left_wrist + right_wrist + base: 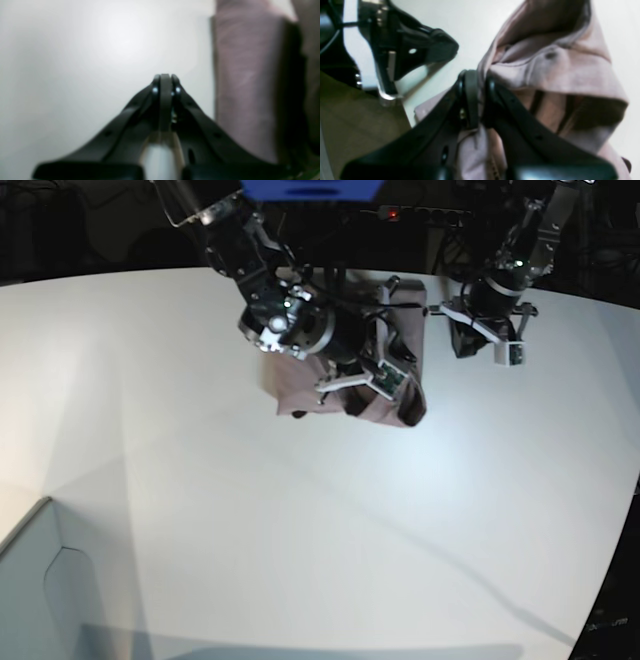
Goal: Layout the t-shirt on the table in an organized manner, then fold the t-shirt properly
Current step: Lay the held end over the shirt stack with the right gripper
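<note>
1. T-shirt is bunched in a heap at the far side of the table, lifted by the right gripper, whose fingers are pinched on a fold.
2. Left gripper is pressed together on nothing, just beside the cloth.
3. Soft, light, floppy stuff (it'll sag), so I'd grab hems or shoulder seams.
4. Can't tell the long axis or which way it points while it's crumpled.
</note>
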Robot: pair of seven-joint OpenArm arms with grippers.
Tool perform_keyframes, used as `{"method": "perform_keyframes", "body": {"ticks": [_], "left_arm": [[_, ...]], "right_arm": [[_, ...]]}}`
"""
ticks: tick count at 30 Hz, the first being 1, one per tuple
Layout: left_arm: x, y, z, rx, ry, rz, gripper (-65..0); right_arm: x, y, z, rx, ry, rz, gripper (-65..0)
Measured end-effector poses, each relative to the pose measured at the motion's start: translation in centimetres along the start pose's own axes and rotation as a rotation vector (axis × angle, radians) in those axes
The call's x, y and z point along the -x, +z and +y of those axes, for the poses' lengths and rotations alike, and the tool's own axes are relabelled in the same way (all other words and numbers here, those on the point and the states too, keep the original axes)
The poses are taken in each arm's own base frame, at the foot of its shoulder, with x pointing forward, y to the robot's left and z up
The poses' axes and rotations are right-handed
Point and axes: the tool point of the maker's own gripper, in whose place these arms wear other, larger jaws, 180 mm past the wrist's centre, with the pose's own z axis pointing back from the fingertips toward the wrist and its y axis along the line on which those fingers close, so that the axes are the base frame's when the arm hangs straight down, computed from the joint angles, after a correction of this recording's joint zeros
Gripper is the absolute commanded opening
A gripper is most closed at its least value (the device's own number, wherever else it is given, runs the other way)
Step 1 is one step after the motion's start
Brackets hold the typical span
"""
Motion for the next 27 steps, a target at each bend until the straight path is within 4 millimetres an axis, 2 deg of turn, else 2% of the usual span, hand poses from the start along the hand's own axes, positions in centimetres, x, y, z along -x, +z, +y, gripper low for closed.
{"method": "perform_keyframes", "body": {"ticks": [4,7,11,15,17,21,24,27], "left_arm": [[-1.5,0.8,3.2,-0.087,0.044,-0.052,-43.1],[-2.4,1.9,4.6,-0.136,0.084,-0.097,-34.1],[-3.6,2.8,5.7,-0.172,0.120,-0.143,-32.9],[-4.3,3.1,6.9,-0.202,0.130,-0.166,-32.9],[-4.3,3.4,7.5,-0.217,0.133,-0.169,-32.9],[-4.2,3.7,8.1,-0.232,0.136,-0.166,-32.8],[-4.6,3.8,8.4,-0.240,0.141,-0.179,-32.8],[-5.1,4.1,8.9,-0.251,0.143,-0.192,-32.8]], "right_arm": [[-0.3,0.0,-0.3,0.004,0.008,-0.003,-65.0],[-0.5,-0.1,-0.5,0.006,0.012,-0.007,-56.0],[-1.0,0.1,-0.4,0.009,0.017,-0.017,-39.4],[-4.3,2.2,-0.5,0.053,0.040,-0.123,-31.9],[-5.0,3.9,-1.0,0.097,0.006,-0.169,-31.8],[-2.4,7.4,-4.5,0.240,-0.051,-0.131,-32.8],[-0.7,9.1,-6.5,0.316,-0.100,-0.112,-40.0],[1.3,9.8,-6.6,0.340,-0.141,-0.076,-52.6]]}}
